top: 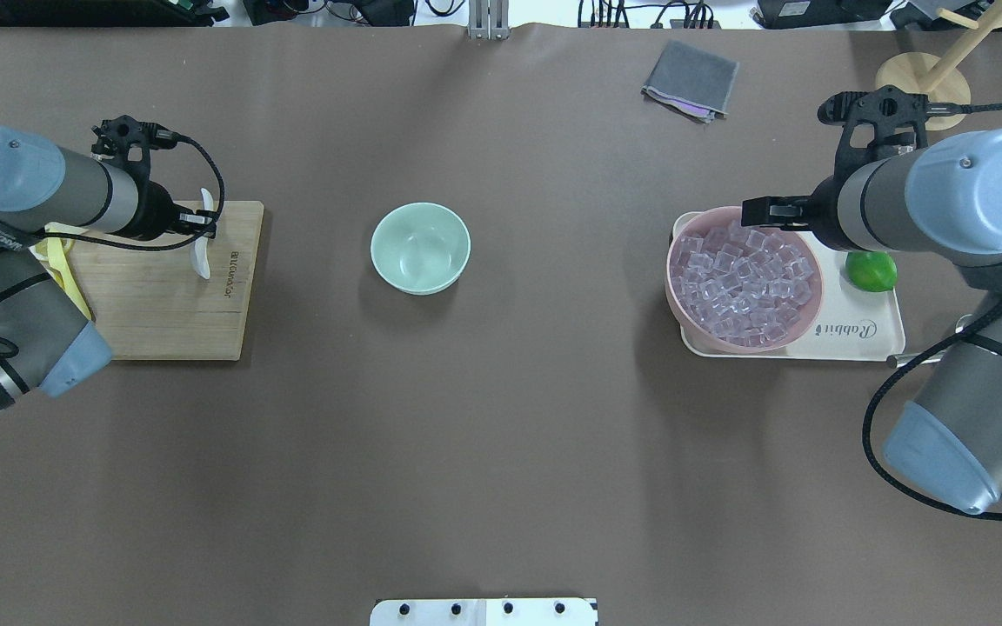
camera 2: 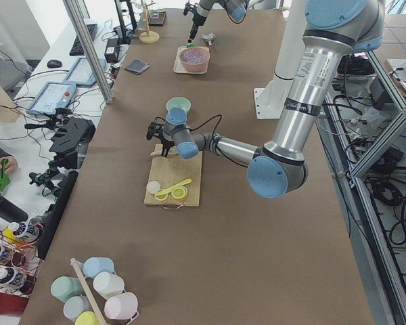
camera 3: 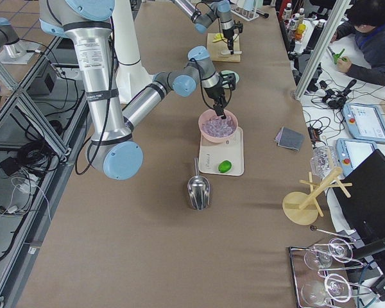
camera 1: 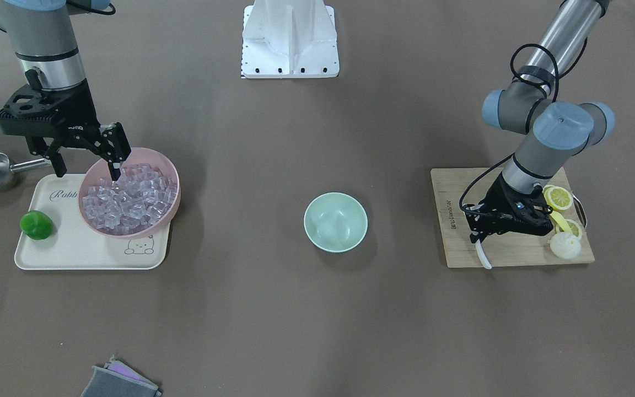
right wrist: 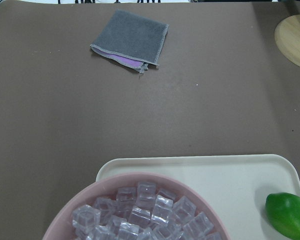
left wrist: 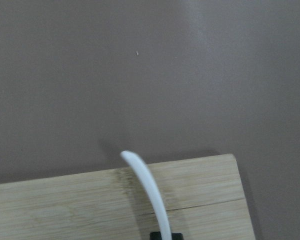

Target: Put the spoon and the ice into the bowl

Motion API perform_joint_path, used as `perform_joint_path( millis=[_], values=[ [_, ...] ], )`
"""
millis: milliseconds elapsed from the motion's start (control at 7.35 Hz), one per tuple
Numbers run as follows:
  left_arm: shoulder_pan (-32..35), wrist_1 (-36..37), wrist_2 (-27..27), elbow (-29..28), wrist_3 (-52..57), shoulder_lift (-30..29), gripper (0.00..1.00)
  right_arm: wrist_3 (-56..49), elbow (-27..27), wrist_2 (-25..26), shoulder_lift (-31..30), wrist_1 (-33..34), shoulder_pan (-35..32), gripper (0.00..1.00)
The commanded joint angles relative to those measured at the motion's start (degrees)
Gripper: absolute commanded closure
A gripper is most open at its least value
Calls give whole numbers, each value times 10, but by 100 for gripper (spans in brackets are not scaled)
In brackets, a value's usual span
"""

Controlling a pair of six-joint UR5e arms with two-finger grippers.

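Left gripper [camera 1: 480, 239] clamped on spoon [camera 1: 483, 257] (above board [camera 1: 516, 251]), right gripper [camera 1: 87, 165] spread over ice [camera 1: 130, 201]

Robotics lab, not a kitchen. Left arm [camera 2: 304, 88] and right arm [camera 3: 93, 70] are industrial units sharing a white pedestal [camera 1: 290, 41] at a long table [top: 501, 452] under a brown cover. There's an aluminium post [camera 2: 89, 51] at the table edge and loose cables [camera 3: 32, 154] on the floor. The side bench has a teach pendant [camera 2: 54, 97], with an operator [camera 3: 372, 38] seated there.
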State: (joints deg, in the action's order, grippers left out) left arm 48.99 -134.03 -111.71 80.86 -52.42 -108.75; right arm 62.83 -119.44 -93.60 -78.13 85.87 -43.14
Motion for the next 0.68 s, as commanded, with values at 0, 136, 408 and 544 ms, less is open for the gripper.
perform_joint_path(
  millis=[0, 136, 408, 544],
  values=[
    [2, 1, -1, 34, -11, 0, 100, -1, 0, 0, 0, 0, 1, 0],
    [-2, 1, 0, 53, -83, -7, 100, -1, 1, 0, -2, 0, 1, 0],
    [-43, 3, 53, 93, -235, -37, 100, -10, 6, 5, -5, -3, 3, 0],
    [-111, 5, 136, 97, -268, -60, 100, -16, 10, 5, 0, -7, 11, 0]
  ],
)
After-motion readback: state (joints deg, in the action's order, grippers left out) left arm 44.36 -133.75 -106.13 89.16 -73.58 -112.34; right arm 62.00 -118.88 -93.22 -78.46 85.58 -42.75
